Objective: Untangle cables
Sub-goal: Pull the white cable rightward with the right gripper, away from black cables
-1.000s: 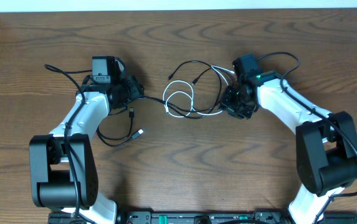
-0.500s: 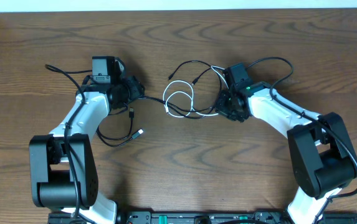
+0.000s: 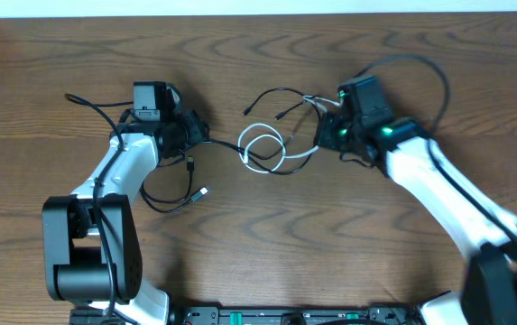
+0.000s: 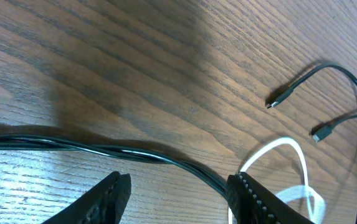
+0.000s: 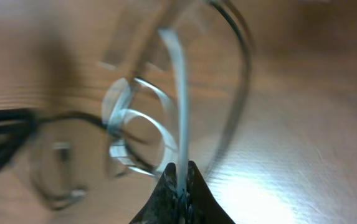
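Overhead, a wooden table (image 3: pixel 258 262) holds a small tangle of thin cords. At its middle the white cable (image 5: pixel 180 99) lies in a couple of loose loops, and one strand rises out of the coil to the right gripper (image 5: pixel 179 179). That gripper's fingertips are pinched tight together on the strand, which looks taut. The wrist view there is blurred, so finer detail is lost. A black cable (image 4: pixel 103 149) runs flat along the wood from the left side into the white loops, crossing just ahead of the left gripper (image 4: pixel 181 186). Those jaws stand roughly half apart with nothing clamped between them, and whether a finger touches the cord cannot be told. Beyond the coil, two small plug ends (image 4: pixel 273 103) of black cord lie free on the wood, close to each other. Off to the left of the tangle, another loop of black cord ending in a silvery plug (image 3: pixel 203 191) lies apart from the knot. The grip on the white strand seems meant to draw it out of the crossings. The left gripper sits low beside the black cable, probably placed to pin or take it so the two can be parted. The cords overlap at the coil, so the untangling looks unfinished.
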Motion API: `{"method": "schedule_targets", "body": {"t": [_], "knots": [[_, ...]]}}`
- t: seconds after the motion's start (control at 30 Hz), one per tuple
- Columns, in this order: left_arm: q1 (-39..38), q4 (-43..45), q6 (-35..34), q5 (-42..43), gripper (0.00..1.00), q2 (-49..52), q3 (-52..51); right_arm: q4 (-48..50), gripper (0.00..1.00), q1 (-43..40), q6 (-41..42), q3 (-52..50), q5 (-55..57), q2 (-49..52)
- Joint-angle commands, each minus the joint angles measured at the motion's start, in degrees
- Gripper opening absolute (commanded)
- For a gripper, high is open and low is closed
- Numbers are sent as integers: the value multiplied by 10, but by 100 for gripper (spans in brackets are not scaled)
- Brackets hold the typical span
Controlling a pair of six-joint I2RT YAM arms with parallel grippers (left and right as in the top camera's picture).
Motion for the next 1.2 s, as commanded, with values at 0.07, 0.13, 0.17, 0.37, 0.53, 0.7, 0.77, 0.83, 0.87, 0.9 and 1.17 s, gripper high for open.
{"method": "schedule_targets", "body": {"t": [0.07,0.13,0.17,0.37,0.53,0.7,0.77,0.83,0.87,0.9,1.17], "knots": [[-1,0,5,3,55,0,3,57,1,-18,-59,11,-130,-85],[-1,0,5,3,55,0,3,107,1,-31,-58,11,-200,-102],[-1,0,5,3,55,0,3,136,1,-37,-58,11,-238,-105],[-1,0,5,3,55,0,3,293,1,-59,-64,11,-417,-105],[-1,0,5,3,55,0,3,301,1,-80,-63,11,-424,-106],[-1,0,5,3,55,0,3,325,1,-119,-52,11,-476,-106],[-1,0,5,3,55,0,3,330,1,-129,-52,11,-498,-106],[-1,1,5,3,55,0,3,331,1,-134,-52,11,-515,-106],[-1,2,5,3,55,0,3,330,1,-135,-52,11,-520,-106],[-1,2,5,3,55,0,3,330,1,-137,-52,11,-522,-106],[-1,2,5,3,55,0,3,330,1,-185,-52,11,-523,-106]]}}
